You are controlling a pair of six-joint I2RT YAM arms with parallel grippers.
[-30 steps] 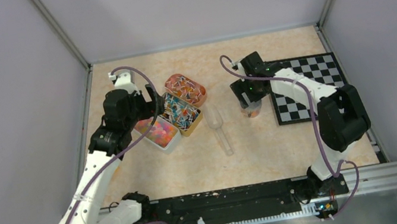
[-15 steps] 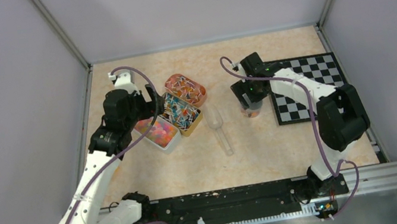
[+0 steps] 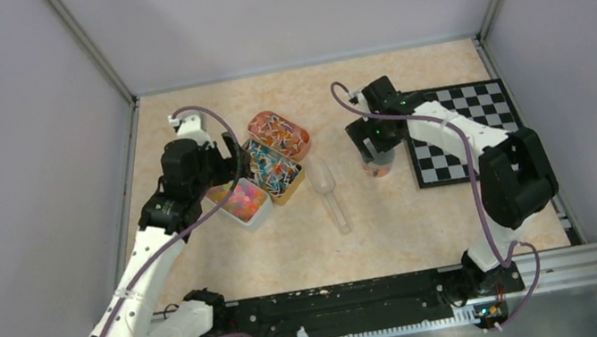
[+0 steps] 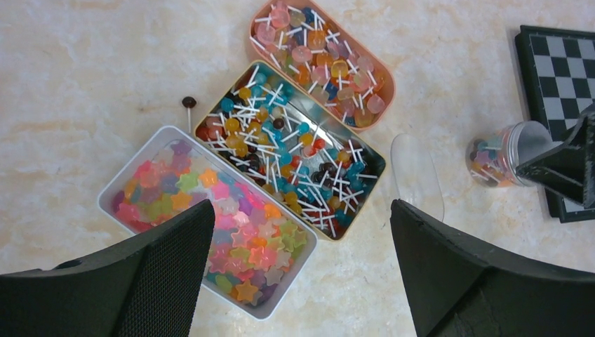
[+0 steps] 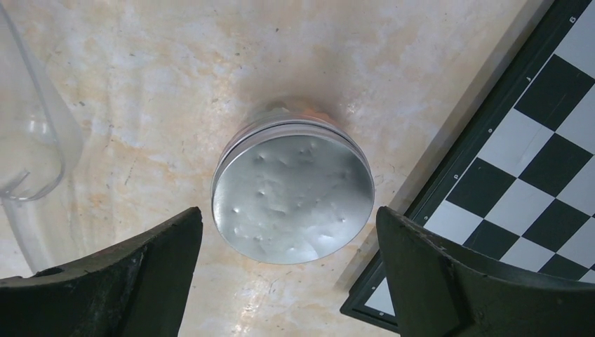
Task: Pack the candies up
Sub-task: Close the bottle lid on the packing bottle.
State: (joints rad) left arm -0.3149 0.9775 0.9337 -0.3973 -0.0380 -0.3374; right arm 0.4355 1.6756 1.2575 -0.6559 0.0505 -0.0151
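- My right gripper (image 5: 289, 214) straddles the clear silver-lidded jar (image 5: 291, 189), jaws wide, holding nothing.
- The candies (image 4: 485, 159) sit inside that jar.
- Lift straight up; keep both fingers off the lid.
- My left gripper (image 4: 302, 207) hangs wide open, empty.

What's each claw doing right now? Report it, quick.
Left claw: open, holding nothing.
Right claw: open, a finger on either side of the jar, not gripping it.
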